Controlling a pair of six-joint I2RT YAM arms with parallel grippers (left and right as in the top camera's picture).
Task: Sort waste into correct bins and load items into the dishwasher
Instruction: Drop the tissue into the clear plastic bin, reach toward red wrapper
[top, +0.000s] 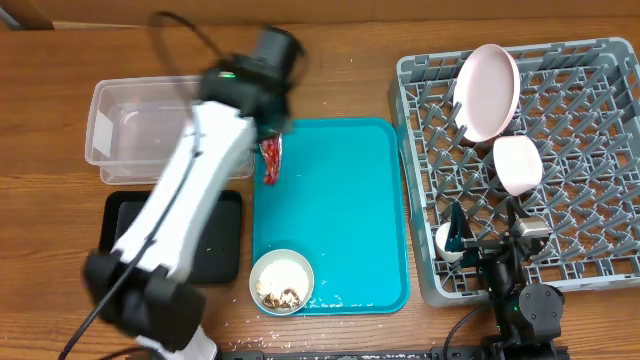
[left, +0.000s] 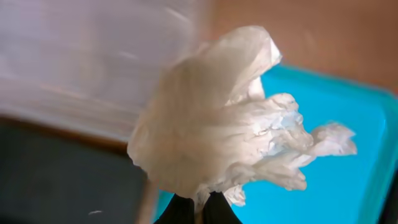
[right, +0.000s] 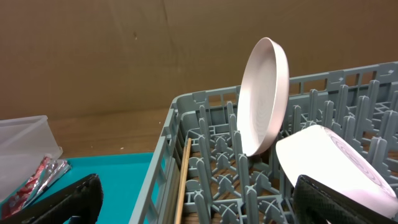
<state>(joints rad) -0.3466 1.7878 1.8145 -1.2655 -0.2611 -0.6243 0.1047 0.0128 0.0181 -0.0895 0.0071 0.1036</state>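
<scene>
My left gripper (left: 198, 208) is shut on the crumpled white tissue wad (left: 217, 118) and holds it up over the left edge of the teal tray (left: 336, 124), near the clear tub (left: 74, 62) and the black tray (left: 56, 174). In the overhead view the left gripper (top: 268, 128) is just above the red wrapper (top: 271, 160), and the tissue is hidden there. The cream-white bowl (top: 281, 280) holds rice grains and brown bits. The pink plate (top: 488, 90), small pink bowl (top: 518, 165) and a chopstick (right: 183, 180) are in the grey dish rack (top: 590, 150). My right gripper (right: 199, 205) is open and empty over the rack's front left.
The clear tub (top: 100, 140) stands at the back left, with the black tray (top: 225, 240) in front of it. The teal tray (top: 340, 200) lies between them and the rack. My left arm crosses above the black tray and the tub's corner.
</scene>
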